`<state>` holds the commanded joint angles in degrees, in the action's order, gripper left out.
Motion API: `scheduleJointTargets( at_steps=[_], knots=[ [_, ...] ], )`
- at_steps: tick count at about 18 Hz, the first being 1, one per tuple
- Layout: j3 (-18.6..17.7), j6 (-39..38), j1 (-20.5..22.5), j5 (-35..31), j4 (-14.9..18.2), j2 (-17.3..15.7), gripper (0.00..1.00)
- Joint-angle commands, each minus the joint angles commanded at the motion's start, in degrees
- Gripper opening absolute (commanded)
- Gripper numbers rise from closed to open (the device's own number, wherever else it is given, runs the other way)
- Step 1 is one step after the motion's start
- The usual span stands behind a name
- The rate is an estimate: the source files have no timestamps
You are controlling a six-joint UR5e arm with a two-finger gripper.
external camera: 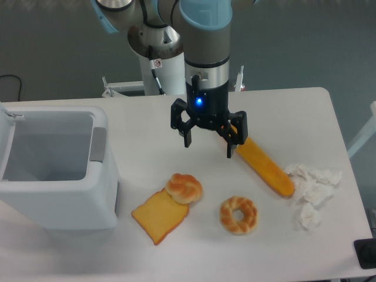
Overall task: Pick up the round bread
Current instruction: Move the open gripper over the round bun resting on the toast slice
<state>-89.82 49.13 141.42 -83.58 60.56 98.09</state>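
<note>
Jaws apart, empty, gripper (208, 145) hovered above desk (294, 106). Round bread (184, 187) ungrasped, resting against toast slice (160, 215). Left: descend, clamp, lift.

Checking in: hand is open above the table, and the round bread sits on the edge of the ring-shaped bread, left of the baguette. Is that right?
Not quite. The camera view shows the round bread resting on the edge of the toast slice, not the ring-shaped bread, which lies apart to its right. The rest holds: the hand is open above the table, and the baguette lies further right.
</note>
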Motion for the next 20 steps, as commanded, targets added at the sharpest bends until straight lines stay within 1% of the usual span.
scheduleJointTargets(
  at_steps=[8, 13, 16, 20],
  knots=[
    [0.0, -0.26, 0.0, 0.17, 0.0, 0.35, 1.0],
    [-0.53, -0.17, -0.09, 0.18, -1.05, 0.97, 1.0],
    [-0.96, -0.53, -0.09, 0.26, -1.58, 1.67, 1.0],
    [-1.05, 0.0, -1.23, 0.26, -2.02, 3.25, 1.0]
  ],
)
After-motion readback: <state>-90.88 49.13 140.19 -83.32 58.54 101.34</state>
